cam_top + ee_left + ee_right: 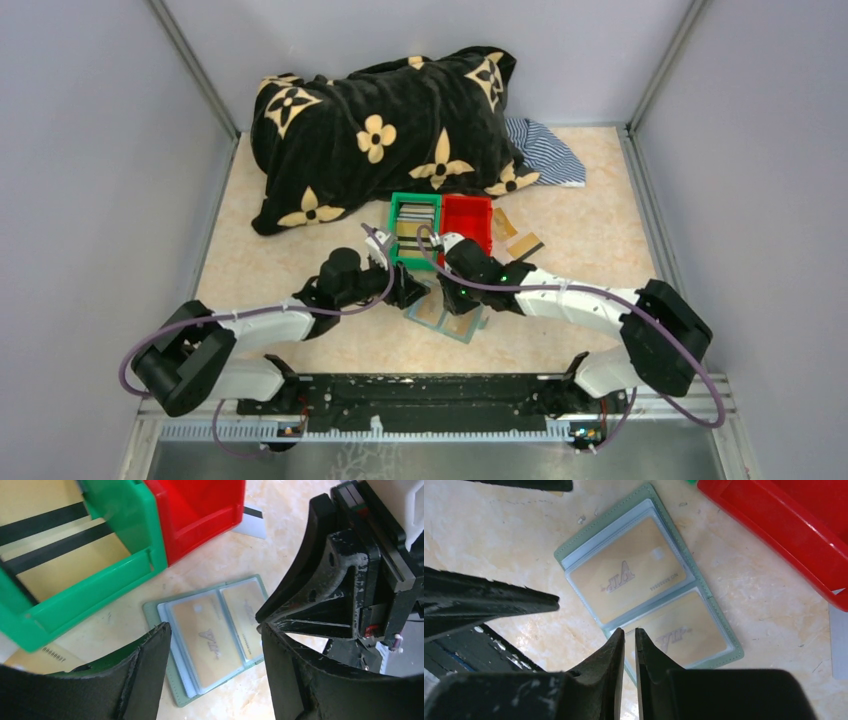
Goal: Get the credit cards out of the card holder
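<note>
Obs. The card holder (649, 580) lies open and flat on the worktop (499, 530), pockets up. It sits on the near side of the green bin (100, 605) and red bin (774, 540), between my two arms.

Two credit cards are in its clear pockets, faces up: one (626, 577) in the far leaf, one (684, 632) in the near leaf.

Right fingers (630, 630): almost together, a slim gap, nothing in it. In my right wrist view the holder's long axis runs 11 to 5 o'clock. My tips stand at the near end of the fold between the leaves, with the holder spreading toward 12 and 2 o'clock. I cannot tell whether they touch it.

Left fingers (212, 630): well apart and empty, hanging over the holder. In my left wrist view it shows in the gap between them, long axis 2 to 8 o'clock. Height above it not readable.

Judgement: right is the nearer to a card edge, and the near-leaf card is just at 2 o'clock of its tips. The move turns on which side each pocket opens, which I cannot make out. Left is placed to pin the far leaf while right draws a card out along its length.

Risk: the soft leaf may lift with the card.
</note>
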